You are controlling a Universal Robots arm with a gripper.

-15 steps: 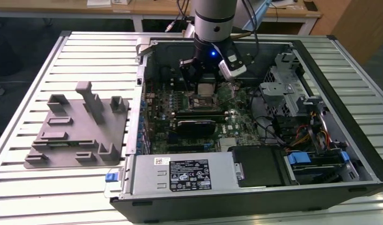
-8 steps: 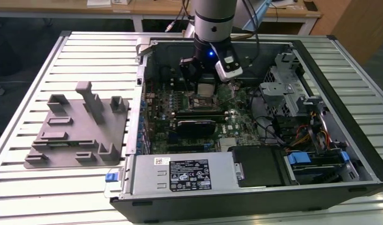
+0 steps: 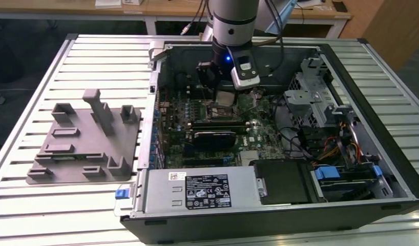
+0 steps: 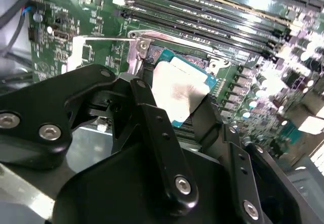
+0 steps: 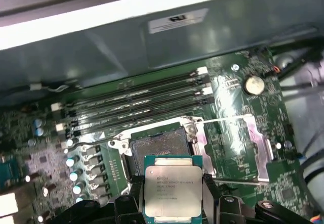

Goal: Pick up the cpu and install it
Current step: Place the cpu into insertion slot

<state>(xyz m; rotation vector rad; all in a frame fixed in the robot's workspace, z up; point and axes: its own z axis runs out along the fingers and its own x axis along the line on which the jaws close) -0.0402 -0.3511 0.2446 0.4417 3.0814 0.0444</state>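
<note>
Half done: the claw (image 5: 173,204) is clamped on the cpu (image 5: 173,189), lifted clear; the open socket (image 5: 161,147) lies just below the claw, and seating is not yet done.

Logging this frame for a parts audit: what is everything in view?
cpu: one, silvery-grey, held near the open socket.
socket: one, black-framed, on the motherboard.
motherboard: one, green, inside the case.
computer case: one, black, open, on the table.
tray: one, grey, on the table at the exterior view's left of the case.
table: one, silver slatted, under case and tray.
gripper: one, black, shut on the cpu.
</note>
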